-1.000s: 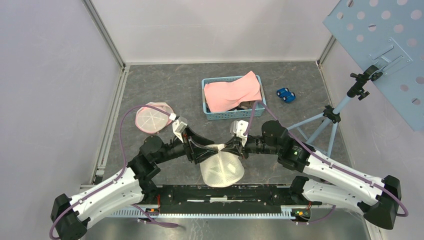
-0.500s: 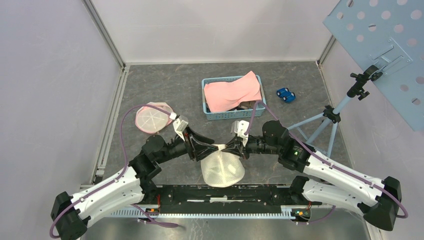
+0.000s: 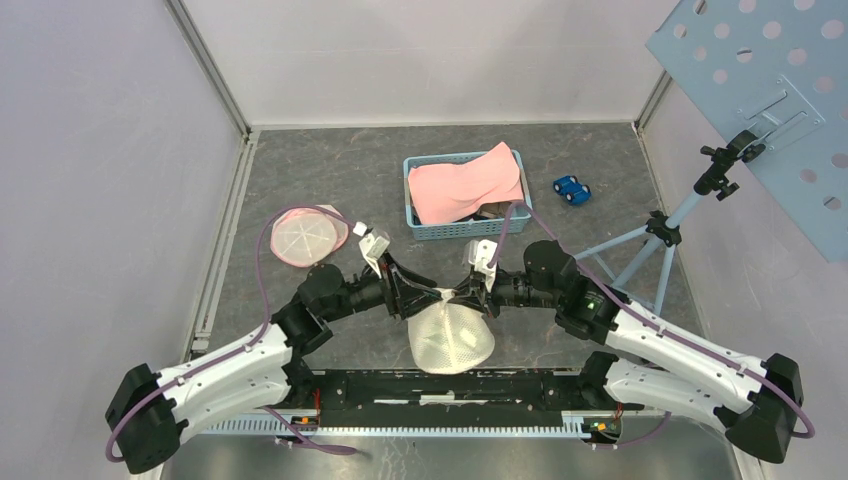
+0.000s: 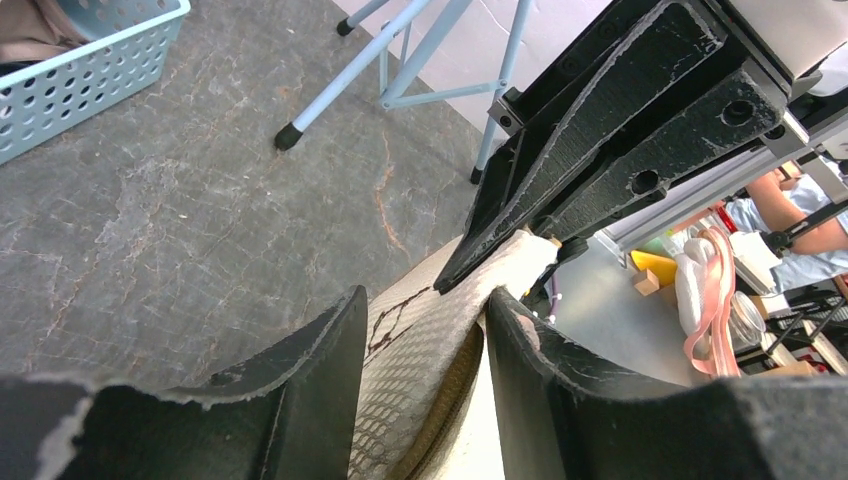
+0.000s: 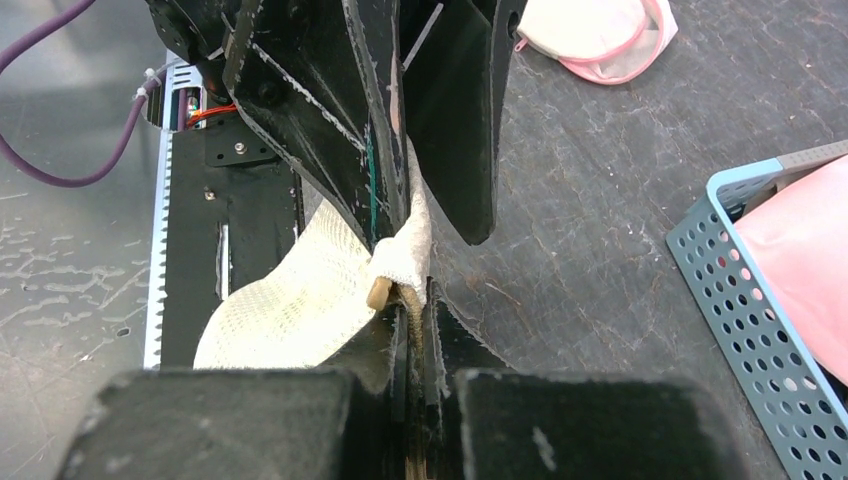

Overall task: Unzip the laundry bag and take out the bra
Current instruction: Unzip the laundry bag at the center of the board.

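Observation:
A white mesh laundry bag [image 3: 450,340] hangs at the table's near middle, between my two grippers. My right gripper [image 3: 464,294] is shut on the bag's top edge, pinching the brown zip tape beside a tan pull [image 5: 378,292]. My left gripper [image 3: 430,292] faces it tip to tip, open. Its fingers [image 4: 330,340] straddle the same folded edge of the bag [image 4: 420,370], with a gap showing beside the mesh. From the right wrist, the bag [image 5: 290,300] droops to the left below the shut right gripper [image 5: 412,300]. The bra is hidden.
A round white mesh pouch with pink trim [image 3: 305,235] lies behind the left arm. A blue basket [image 3: 412,215] holding pink cloth [image 3: 465,185] sits behind the grippers. A blue toy car [image 3: 571,189] and a tripod stand [image 3: 650,250] are at the right.
My left arm has pushed right towards the right gripper, and its jaws have narrowed around the bag's top edge. The bag has shifted slightly right. The right gripper has stayed shut.

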`<move>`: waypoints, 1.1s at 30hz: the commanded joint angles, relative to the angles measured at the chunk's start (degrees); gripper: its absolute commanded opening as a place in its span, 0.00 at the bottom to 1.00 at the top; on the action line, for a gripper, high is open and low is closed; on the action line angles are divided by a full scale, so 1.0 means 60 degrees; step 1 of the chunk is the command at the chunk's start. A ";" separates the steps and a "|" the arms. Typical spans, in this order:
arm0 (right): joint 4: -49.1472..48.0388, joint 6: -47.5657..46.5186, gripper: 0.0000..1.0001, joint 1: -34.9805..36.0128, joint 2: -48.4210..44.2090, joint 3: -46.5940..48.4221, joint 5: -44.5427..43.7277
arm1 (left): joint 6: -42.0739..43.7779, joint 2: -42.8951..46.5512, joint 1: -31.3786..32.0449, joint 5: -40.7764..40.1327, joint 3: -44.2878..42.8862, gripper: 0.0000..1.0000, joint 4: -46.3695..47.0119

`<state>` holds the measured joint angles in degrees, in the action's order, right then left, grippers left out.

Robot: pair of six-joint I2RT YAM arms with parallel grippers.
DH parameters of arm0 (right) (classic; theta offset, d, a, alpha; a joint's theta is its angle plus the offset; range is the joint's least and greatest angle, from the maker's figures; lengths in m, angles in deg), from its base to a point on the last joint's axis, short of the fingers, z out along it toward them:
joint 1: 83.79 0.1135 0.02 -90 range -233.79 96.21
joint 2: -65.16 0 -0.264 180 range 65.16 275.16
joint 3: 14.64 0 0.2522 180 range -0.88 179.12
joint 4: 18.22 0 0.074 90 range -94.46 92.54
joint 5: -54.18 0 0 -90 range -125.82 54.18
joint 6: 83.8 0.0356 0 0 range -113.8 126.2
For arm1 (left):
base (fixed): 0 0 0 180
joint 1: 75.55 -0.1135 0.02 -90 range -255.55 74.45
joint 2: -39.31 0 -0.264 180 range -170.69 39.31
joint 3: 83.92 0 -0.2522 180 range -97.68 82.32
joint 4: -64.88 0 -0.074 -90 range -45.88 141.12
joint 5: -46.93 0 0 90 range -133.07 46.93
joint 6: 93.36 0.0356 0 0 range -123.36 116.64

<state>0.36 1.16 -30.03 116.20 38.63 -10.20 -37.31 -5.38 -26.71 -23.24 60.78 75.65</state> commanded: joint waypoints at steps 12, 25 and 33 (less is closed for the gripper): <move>-0.1096 0.0283 0.00 0.0357 0.0304 -0.0482 0.0759 | -0.0859 -0.0572 0.0084 0.0531 -0.0276 0.49 0.2749; -0.0891 0.0136 0.00 0.0357 0.0657 -0.0388 0.0628 | -0.1014 -0.0018 0.0136 0.1072 -0.0306 0.47 0.2526; -0.0874 0.0104 0.00 0.0358 0.0721 -0.0427 0.0724 | -0.1247 -0.0138 0.0164 0.1047 -0.0261 0.46 0.2948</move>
<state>-3.94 1.47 -29.79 118.10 36.44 -8.99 -39.21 -6.87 -26.95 -18.96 61.63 78.88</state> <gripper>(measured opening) 0.037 0.463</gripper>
